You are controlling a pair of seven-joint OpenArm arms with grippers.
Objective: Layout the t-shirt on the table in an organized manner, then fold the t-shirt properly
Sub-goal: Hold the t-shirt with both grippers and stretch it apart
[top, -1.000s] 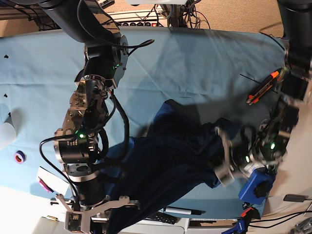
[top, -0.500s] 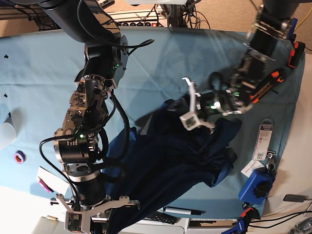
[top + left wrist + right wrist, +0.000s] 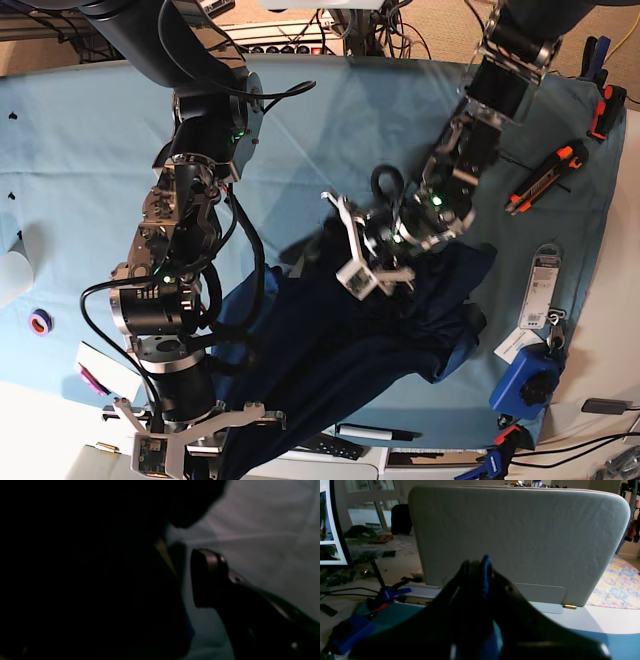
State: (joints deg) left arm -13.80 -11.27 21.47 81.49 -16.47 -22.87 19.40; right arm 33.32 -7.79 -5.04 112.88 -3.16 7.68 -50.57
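While right tool [image 3: 480, 585] pinches the t-shirt [image 3: 340, 350] hem, left tool [image 3: 362, 258] is open: layout step; next regrasp, spread on tabletop [image 3: 80, 180].

A tall grey felt partition [image 3: 517, 542] stands upright on a pale base; beyond it at right lies a patterned rug [image 3: 617, 587] in pastel tiles; at left, glass panes [image 3: 367, 512] let in daylight over a cluttered beige floor [image 3: 395, 562]; a power strip [image 3: 290, 40] lies on tan carpet [image 3: 470, 25].
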